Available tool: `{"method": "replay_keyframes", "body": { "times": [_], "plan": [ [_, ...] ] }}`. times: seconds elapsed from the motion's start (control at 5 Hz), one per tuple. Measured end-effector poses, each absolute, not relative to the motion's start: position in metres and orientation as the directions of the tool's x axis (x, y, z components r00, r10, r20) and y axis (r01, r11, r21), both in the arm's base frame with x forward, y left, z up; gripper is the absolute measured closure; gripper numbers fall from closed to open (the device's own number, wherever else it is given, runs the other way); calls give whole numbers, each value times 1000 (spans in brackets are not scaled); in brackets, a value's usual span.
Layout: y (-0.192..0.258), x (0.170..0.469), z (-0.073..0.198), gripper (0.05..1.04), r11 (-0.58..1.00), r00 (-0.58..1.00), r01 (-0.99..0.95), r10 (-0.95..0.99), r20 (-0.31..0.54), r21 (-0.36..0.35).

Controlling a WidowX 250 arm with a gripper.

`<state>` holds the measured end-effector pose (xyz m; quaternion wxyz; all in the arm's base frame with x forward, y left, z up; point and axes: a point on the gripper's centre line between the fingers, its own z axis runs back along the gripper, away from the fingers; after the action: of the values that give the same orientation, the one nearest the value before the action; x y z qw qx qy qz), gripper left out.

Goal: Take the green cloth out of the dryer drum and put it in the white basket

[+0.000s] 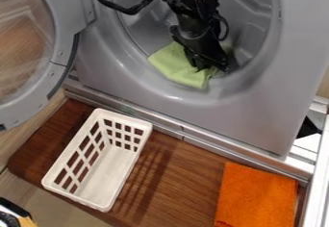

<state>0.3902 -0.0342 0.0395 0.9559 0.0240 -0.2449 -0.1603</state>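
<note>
Orange cloth (257,197) is laid near right, white basket (106,173) near left; green cloth (172,66) inside the drum opening (256,43) is touched by the gripper (212,68), opening and hold indeterminable.

Bench (170,182): brown wood, grained, rounded corner at left of frame, running across the lower part. White plastic basket (106,173), open-topped, lattice-sided, upright at lower left, long sides slanting down-left; its shadow falls on the wood to its right. Orange cloth (257,197) flat at lower right, well apart from basket.
</note>
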Motion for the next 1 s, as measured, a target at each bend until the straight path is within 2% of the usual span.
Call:
{"method": "replay_keyframes", "body": {
  "times": [0.2,0.6,1.0],
  "plan": [
    [-35,384,41,1031,945,826,298,-327,459,136],
    [-32,360,58,1033,942,818,303,-336,468,146],
    [-11,317,103,1033,956,816,232,-293,498,181]
  ]
}}
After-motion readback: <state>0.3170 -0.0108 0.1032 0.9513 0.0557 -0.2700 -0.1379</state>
